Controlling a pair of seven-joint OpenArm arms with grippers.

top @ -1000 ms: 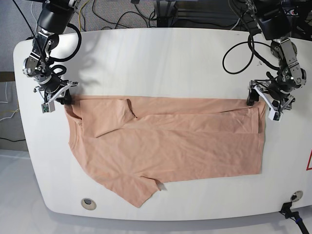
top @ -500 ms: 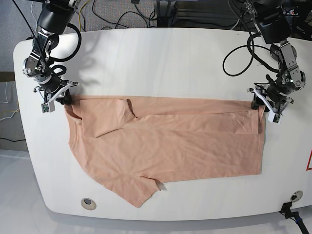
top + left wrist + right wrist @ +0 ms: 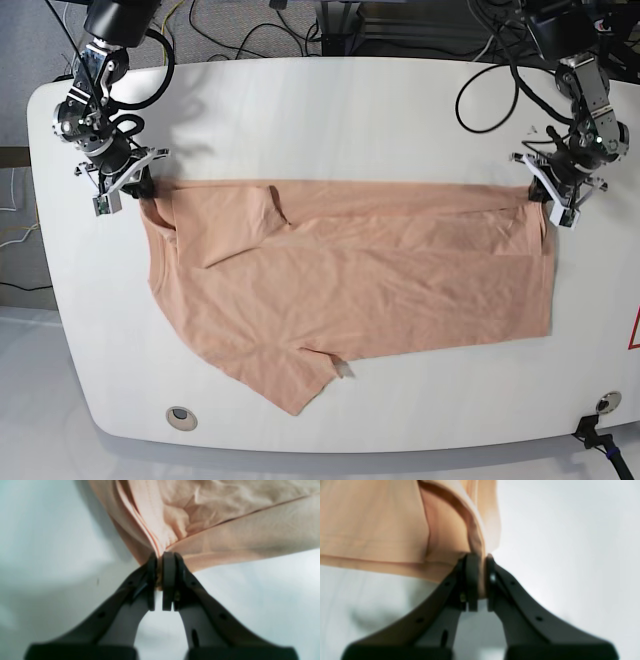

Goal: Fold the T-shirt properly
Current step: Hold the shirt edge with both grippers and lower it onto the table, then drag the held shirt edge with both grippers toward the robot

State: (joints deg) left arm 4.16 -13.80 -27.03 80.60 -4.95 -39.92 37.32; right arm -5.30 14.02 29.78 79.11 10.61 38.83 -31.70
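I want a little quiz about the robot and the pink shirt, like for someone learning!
1. True or false: both grippers are shut on the T-shirt.
2. Which is pinched by the left gripper? A) a sleeve tip B) a bunched corner of layered cloth C) nothing
3. Fill in: the T-shirt lies on a ____ table.

Key
1. True: the right gripper clamps cloth too.
2. B
3. white
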